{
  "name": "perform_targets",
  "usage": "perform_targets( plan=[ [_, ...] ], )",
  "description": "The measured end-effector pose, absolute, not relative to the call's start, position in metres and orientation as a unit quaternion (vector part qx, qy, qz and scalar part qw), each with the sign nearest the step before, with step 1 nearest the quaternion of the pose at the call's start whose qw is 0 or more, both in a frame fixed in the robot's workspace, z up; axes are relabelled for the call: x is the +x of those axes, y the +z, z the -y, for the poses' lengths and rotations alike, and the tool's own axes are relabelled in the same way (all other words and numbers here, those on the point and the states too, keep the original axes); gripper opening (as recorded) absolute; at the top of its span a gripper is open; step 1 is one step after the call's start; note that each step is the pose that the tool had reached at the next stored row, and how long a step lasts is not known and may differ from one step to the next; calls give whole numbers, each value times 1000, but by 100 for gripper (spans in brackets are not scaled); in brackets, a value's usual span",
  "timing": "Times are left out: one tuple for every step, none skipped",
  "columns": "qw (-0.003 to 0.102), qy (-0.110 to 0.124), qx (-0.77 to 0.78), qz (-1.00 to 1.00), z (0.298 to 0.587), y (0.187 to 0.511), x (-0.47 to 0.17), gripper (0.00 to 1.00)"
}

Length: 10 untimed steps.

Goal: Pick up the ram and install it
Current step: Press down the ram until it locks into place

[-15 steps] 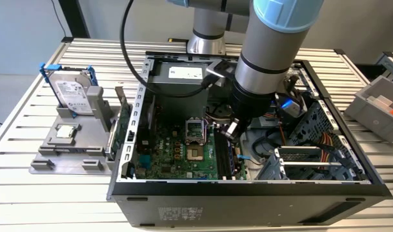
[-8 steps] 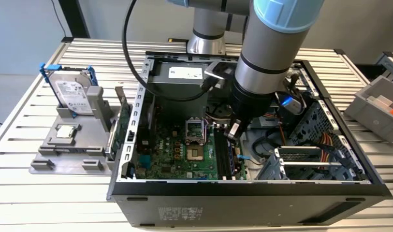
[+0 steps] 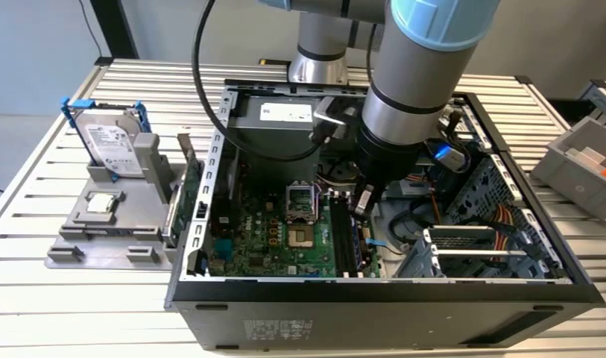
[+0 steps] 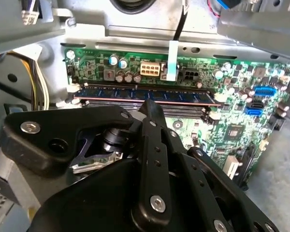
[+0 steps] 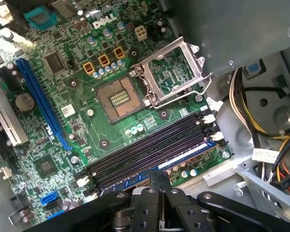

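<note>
The ram (image 4: 111,93) is a long dark stick standing in the black motherboard slot closest to the board's edge, with white latches at both of its ends. In the first wrist view the ram (image 5: 188,155) shows edge-on as a pale blue strip beside the empty black slots (image 5: 150,145). My gripper (image 4: 152,104) is shut, with its fingertips together and touching the middle of the stick's upper edge. In the exterior view the gripper (image 3: 362,207) reaches down into the open computer case over those slots. The gripper (image 5: 158,175) sits right at the strip.
The computer case (image 3: 382,294) lies open on the slatted table. A grey holder (image 3: 114,246) at the exterior view's left carries a hard drive (image 3: 114,145) and a small silver chip (image 3: 102,201). The open processor socket (image 5: 118,99) and loose cables (image 5: 275,159) flank the slots. A grey bin (image 3: 581,160) sits at the right.
</note>
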<state>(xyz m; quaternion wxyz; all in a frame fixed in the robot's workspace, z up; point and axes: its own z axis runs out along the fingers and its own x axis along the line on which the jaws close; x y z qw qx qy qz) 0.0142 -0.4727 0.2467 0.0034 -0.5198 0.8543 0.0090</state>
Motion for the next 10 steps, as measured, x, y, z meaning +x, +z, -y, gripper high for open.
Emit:
perform_targets(
  plan=[
    [3,9,-526,-850,473,247,14,0],
    [3,9,-534,-845,473,247,14,0],
    [3,9,-541,-841,473,247,14,0],
    [3,9,-547,-837,473,247,14,0],
    [3,9,-554,-833,473,247,14,0],
    [3,9,-561,-828,473,247,14,0],
    [3,9,-567,-824,473,247,14,0],
    [3,9,-573,-820,473,247,14,0],
    [3,10,-578,-816,473,247,14,0],
    [3,10,-584,-812,473,247,14,0]
  ],
)
